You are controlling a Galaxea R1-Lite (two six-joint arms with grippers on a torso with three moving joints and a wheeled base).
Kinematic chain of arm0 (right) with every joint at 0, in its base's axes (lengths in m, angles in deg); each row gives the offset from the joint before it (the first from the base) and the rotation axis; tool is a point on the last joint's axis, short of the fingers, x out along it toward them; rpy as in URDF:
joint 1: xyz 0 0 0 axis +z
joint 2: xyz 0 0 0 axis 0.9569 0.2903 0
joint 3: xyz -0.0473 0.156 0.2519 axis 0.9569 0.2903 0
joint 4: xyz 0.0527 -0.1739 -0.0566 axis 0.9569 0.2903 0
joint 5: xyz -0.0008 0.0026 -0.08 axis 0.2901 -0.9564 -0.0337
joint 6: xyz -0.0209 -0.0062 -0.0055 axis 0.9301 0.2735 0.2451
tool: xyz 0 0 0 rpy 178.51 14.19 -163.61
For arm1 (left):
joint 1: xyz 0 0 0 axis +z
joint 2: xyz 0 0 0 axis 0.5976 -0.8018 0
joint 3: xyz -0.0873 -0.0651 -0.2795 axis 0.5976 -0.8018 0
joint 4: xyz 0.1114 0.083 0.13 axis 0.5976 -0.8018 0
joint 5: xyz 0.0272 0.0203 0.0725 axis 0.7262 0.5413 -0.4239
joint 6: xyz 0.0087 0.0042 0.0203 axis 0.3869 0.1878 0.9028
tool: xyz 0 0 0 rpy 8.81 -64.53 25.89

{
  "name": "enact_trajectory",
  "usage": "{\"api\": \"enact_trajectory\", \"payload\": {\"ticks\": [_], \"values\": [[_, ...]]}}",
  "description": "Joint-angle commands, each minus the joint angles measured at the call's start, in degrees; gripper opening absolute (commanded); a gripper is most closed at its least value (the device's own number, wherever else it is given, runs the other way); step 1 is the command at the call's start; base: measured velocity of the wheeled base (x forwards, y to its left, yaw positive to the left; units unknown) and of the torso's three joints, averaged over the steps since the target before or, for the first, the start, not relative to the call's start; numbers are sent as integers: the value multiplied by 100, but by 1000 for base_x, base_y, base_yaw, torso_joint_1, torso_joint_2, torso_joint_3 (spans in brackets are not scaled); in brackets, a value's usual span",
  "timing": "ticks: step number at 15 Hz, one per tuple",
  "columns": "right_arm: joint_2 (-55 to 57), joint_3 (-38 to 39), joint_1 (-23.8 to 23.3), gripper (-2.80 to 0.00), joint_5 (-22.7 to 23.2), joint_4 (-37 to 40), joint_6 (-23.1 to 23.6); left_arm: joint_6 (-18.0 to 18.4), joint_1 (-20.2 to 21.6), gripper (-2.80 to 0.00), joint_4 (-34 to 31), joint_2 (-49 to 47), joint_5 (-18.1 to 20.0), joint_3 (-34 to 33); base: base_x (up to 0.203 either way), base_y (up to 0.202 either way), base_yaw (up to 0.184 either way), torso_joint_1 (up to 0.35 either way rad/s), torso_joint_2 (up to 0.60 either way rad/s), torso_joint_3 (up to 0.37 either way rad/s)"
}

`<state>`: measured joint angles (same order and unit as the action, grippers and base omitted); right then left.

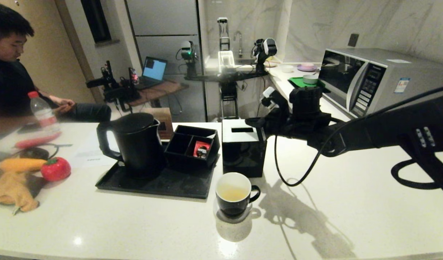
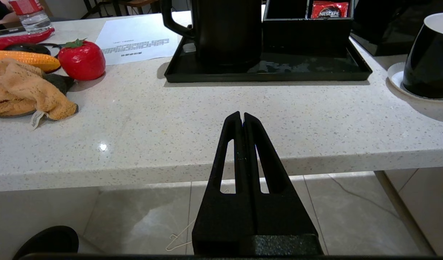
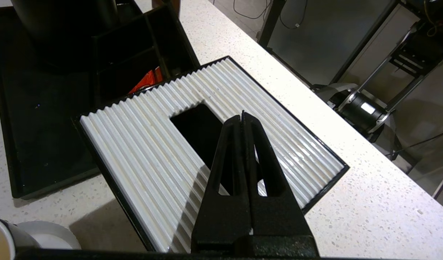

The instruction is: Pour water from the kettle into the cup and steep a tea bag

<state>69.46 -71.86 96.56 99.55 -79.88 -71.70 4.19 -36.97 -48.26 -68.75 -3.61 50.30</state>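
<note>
The cup (image 1: 233,195) is found upright on a white saucer (image 1: 234,218) near the front of the counter (image 1: 134,224), holding pale yellowish water (image 1: 232,195) to a low level; its ear handle is turned toward 3 o'clock in the head view. No tea bag can be made out in it. The kettle (image 1: 134,142) stands upright on the black tray (image 1: 156,184) at about 10 o'clock from the cup, long axis vertical, lid on, loop handle toward 9 o'clock and spout toward 3 o'clock. Beside it on the tray, a black divided box (image 1: 192,144) is noted, with a red packet (image 1: 201,148) in one compartment. A black cube box (image 1: 243,148) with a white ribbed, slotted top stands at 12 o'clock from the cup. The right gripper (image 3: 242,115) is held above the slot of that top, its fingers pressed together on nothing. The left gripper (image 2: 242,115) is parked above the counter's front edge, likewise clenched and empty. A person (image 1: 12,65) is seated at the far left.
</note>
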Motion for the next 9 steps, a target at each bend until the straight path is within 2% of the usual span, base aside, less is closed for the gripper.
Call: {"api": "enact_trajectory", "payload": {"ticks": [1,5,7,9], "values": [[-199,93,-37,-280,-1,24,12,3,0,-280,-1,2,-5,0,0,0,0,0,0,0],[-872,725,-214,-280,-277,226,-48,3,0,-280,-1,2,-5,0,0,0,0,0,0,0],[-1320,959,-351,-280,-530,452,-386,3,0,-280,-1,2,-5,0,0,0,0,0,0,0],[-1801,1223,-528,-280,-1106,839,-835,3,0,-280,-1,2,3,0,0,0,0,0,0,0]]}}
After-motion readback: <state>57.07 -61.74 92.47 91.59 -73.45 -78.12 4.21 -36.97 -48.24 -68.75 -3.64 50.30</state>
